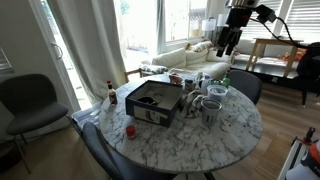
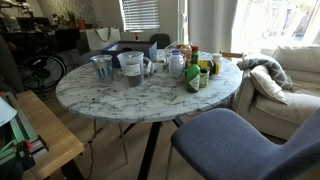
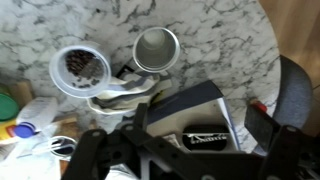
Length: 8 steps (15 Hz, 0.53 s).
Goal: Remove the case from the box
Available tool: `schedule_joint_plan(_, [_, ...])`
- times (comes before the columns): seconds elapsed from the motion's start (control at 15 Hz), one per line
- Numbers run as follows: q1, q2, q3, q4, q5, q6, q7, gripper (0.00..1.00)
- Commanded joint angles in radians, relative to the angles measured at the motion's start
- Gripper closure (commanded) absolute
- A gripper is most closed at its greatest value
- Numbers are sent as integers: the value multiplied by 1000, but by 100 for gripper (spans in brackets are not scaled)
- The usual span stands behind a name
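Currently your end effector (image 1: 225, 48) hangs high above the marble bench (image 1: 235, 130), jaws spread wide with nothing between them. You will find the case (image 3: 208, 135) lying flat inside the box (image 1: 148, 112).

In the wrist view the tool (image 3: 182, 150) was a dark blur, cut off by the bottom edge, and it covered part of the box (image 3: 195, 100). The white lettering on the case (image 3: 208, 136) was too blurred to read. In an exterior view the box (image 2: 127, 46) showed partly behind the mugs (image 2: 131, 66) — what lay in it hidden. In an exterior view what lay in the box (image 1: 165, 107) was too small to tell.
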<state>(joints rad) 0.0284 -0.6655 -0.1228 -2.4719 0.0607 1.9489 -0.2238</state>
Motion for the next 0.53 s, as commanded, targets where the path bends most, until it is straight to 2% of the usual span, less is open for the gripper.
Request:
schedule_joint_plan(0.0, [107,125,74,36,115,136,5,0])
schedule_joint_plan(0.13, [124,220,149,62,82,289,24,0])
schedule_joint_plan(0.27, [95,340,216,109,13,459,113,0])
schedule_joint_plan(0.47, [36,522,267,223,-123,569,259,0])
